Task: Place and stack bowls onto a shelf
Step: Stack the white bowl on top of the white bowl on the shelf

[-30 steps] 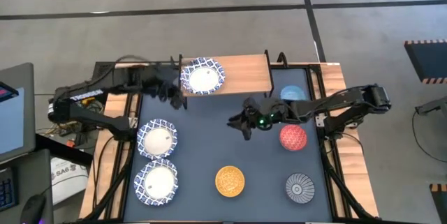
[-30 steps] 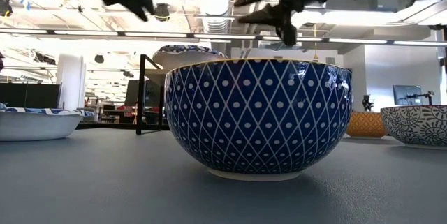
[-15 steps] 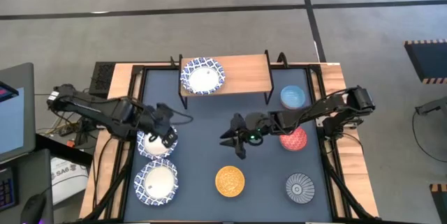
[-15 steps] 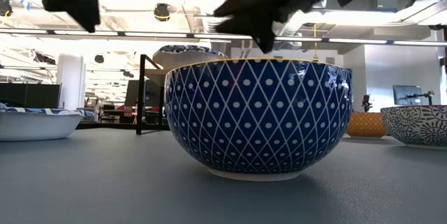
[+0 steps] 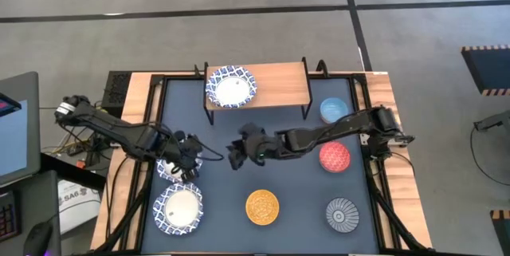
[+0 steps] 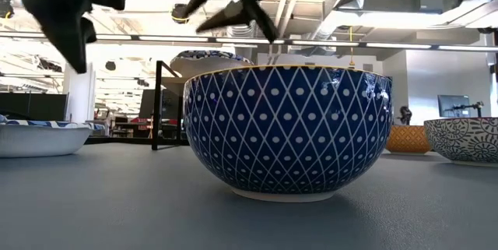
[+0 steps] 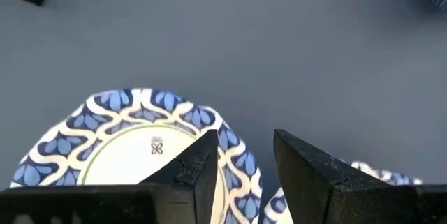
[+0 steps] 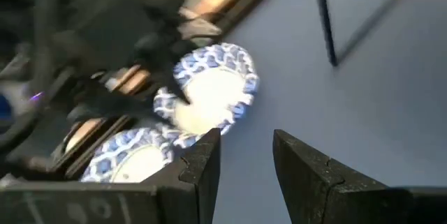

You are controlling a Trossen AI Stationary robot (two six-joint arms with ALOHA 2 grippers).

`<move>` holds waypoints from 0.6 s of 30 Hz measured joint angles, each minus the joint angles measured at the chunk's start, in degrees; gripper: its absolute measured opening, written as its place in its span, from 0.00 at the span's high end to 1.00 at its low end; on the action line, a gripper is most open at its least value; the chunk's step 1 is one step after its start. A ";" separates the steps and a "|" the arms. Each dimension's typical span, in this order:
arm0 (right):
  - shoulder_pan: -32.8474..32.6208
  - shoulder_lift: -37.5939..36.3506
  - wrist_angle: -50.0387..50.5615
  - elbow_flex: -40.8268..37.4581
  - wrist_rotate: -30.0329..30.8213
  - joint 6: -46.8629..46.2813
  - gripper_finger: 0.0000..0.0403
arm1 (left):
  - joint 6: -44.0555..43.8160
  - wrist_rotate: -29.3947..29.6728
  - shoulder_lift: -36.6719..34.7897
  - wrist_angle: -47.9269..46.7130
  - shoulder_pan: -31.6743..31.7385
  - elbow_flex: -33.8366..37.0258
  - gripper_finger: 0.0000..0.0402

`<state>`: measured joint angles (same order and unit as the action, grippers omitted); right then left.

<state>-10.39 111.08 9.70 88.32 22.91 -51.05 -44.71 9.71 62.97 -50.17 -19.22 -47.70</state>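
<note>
While its two dark fingers stand apart with a clear gap between them, the left gripper (image 5: pixel 189 157) hangs over the rim of a wide blue-and-white bowl (image 7: pixel 140 140) near the worktop's left edge; in the left wrist view the rim runs just beneath the fingertips, and whether they touch it cannot be told. Nothing is clamped between them. The right gripper (image 5: pixel 237 154) is likewise parted and empty, reaching across the middle of the worktop (image 5: pixel 287 200) toward that same bowl, its fingers (image 8: pixel 202 165) pointing at it from the right.

A second patterned bowl (image 5: pixel 178 208) sits just in front of the first, in the worktop's front left corner. A third patterned bowl (image 5: pixel 231 87) rests on the left end of the shelf (image 5: pixel 279 84), which stands along the worktop's back edge with its wooden top otherwise bare.

Along the right edge, the light blue bowl (image 5: pixel 335 110) sits near the back beside the shelf, the red bowl (image 5: pixel 335 157) just in front of it, and the grey-blue striped bowl (image 5: pixel 343 214) in the front right corner. The yellow bowl (image 5: pixel 262 206) stands near the front edge, about midway. In the low view a dark blue bowl with a white diamond pattern (image 6: pixel 288 129) fills the foreground.
</note>
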 joint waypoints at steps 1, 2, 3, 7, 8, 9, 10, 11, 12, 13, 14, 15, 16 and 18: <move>0.00 1.07 1.36 0.90 -0.06 -2.00 0.61 | 0.00 -0.04 -0.05 -1.15 -0.53 0.25 0.69; -0.15 1.94 2.94 1.32 -0.14 -3.65 0.61 | 0.02 -0.02 -0.10 -2.34 -1.14 0.35 0.69; -0.36 3.04 2.95 1.87 -0.53 -5.31 0.61 | 0.15 -0.04 -0.12 -2.90 -1.77 0.35 0.69; -0.88 6.04 1.32 2.88 -1.13 -12.29 0.61 | 0.38 0.83 -0.12 -2.28 -3.72 1.19 0.69; -0.80 6.91 -0.35 3.18 -1.16 -13.75 0.61 | 0.56 1.20 -0.06 -1.89 -4.07 1.71 0.69; -0.74 7.48 -0.80 3.15 -1.27 -15.21 0.61 | 0.55 1.51 -0.05 -2.07 -4.45 2.43 0.69; -0.51 8.20 -0.75 3.00 -1.36 -16.34 0.61 | 0.21 1.45 -0.10 -2.55 -4.80 3.15 0.69; -0.09 9.19 -2.18 2.90 -1.49 -16.77 0.61 | -0.67 1.26 -0.10 -2.87 -5.12 3.80 0.69; 0.32 10.06 -4.30 2.99 -2.22 -17.22 0.61 | -1.87 1.19 -0.10 -3.25 -5.54 4.28 0.69; 0.73 10.91 -5.23 3.01 -2.94 -17.76 0.61 | -3.01 1.20 -0.16 -3.70 -6.12 4.75 0.69; 1.28 11.96 -6.76 3.01 -3.83 -18.04 0.61 | -3.96 1.22 -0.36 -4.15 -6.80 5.20 0.69; 1.88 13.13 -9.08 3.20 -5.53 -18.16 0.61 | -4.17 1.53 -0.53 -4.09 -7.47 5.51 0.69; 2.40 14.26 -10.61 3.54 -7.11 -18.18 0.61 | -4.42 1.83 -0.57 -3.95 -8.01 5.65 0.69; 3.31 17.10 -12.08 5.27 -9.80 -18.26 0.61 | -4.66 2.64 -0.66 -4.07 -9.00 5.75 0.69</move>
<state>-7.07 128.18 -2.38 93.59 13.11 -69.31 -49.36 12.35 62.30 -54.25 -28.22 -41.95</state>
